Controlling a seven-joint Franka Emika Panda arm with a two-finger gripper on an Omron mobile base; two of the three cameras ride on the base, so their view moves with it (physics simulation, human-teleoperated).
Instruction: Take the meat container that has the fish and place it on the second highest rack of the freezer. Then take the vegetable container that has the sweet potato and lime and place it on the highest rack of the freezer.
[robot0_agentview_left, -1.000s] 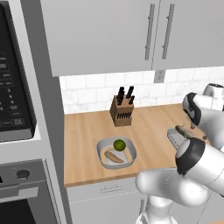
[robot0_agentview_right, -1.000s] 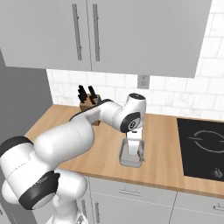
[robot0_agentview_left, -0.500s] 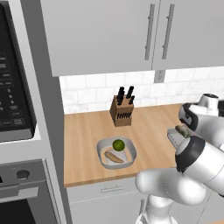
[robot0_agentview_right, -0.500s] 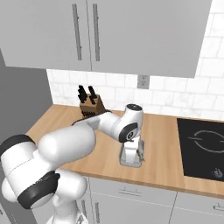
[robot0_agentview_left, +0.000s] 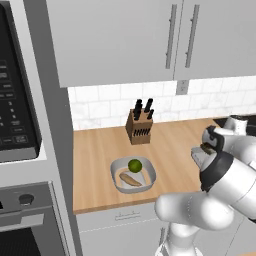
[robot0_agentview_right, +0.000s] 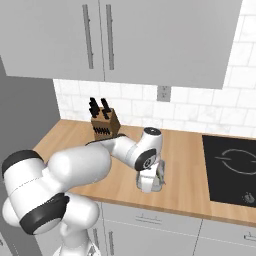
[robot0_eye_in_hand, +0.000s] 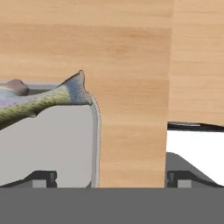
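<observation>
A: Where is the fish (robot0_eye_in_hand: 41, 101)?
B: In its grey meat container (robot0_eye_in_hand: 52, 144) on the wooden counter (robot0_eye_in_hand: 131, 65), tail over the rim.
A: And the gripper (robot0_eye_in_hand: 111, 177)?
B: Jaws spread wide, low over that container's edge, gripping nothing.
A: The other tray?
B: The vegetable container (robot0_agentview_left: 133, 174) holds the lime (robot0_agentview_left: 135, 165) and sweet potato (robot0_agentview_left: 130, 179), near the knife block (robot0_agentview_left: 139, 127)

The wooden counter (robot0_agentview_left: 100, 150) carries a knife block (robot0_agentview_left: 139, 127), a grey tray (robot0_agentview_left: 148, 175) with lime and sweet potato, and the fish's tray (robot0_eye_in_hand: 52, 144)
</observation>
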